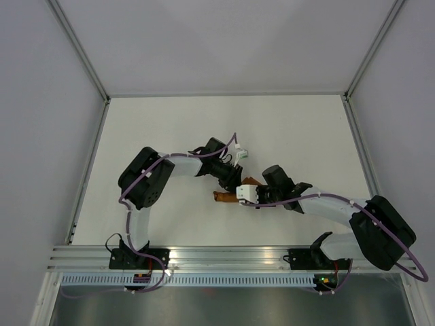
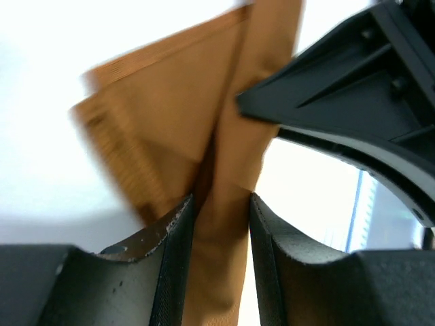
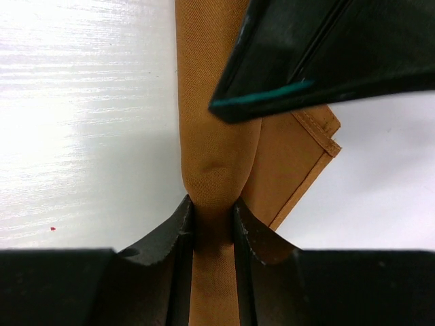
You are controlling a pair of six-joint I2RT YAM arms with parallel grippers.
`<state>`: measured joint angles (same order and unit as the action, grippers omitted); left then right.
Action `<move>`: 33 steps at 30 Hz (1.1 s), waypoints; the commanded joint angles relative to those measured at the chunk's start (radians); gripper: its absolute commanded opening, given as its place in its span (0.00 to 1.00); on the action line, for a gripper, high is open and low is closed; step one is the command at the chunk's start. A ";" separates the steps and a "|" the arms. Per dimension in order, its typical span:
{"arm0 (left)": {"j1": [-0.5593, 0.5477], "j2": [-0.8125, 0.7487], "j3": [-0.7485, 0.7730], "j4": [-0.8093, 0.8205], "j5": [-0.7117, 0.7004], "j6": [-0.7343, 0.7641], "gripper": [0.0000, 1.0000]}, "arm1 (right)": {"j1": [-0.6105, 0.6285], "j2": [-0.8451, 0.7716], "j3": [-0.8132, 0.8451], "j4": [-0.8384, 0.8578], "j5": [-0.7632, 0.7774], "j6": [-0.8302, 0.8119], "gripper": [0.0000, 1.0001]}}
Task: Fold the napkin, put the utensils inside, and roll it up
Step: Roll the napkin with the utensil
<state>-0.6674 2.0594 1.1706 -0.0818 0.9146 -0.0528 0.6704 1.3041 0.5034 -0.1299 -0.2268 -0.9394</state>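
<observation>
Napkin, rolled up, lies mid-frame on the white table. Right gripper pinches it tight, and left gripper straddles it, but clamped or loose, can't tell.

Robotics lab test cell: a bare white tabletop, walled by plain grey panels on aluminium frame struts. A black left robot arm and black right robot arm, trailing purple cables, are bolted to a slotted silver aluminium rail.
</observation>
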 commanded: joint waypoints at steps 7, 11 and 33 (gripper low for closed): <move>0.133 -0.301 -0.247 0.278 -0.438 -0.170 0.44 | -0.097 0.165 0.145 -0.318 -0.150 -0.056 0.06; 0.141 -0.485 -0.444 0.503 -0.595 -0.191 0.43 | -0.153 0.279 0.254 -0.466 -0.230 -0.111 0.06; -0.285 -0.662 -0.620 0.622 -0.994 0.295 0.53 | -0.270 0.780 0.710 -0.830 -0.356 -0.184 0.06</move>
<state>-0.9054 1.3437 0.5014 0.5426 -0.0311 0.0875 0.3885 1.9697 1.2621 -0.9672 -0.6792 -1.0847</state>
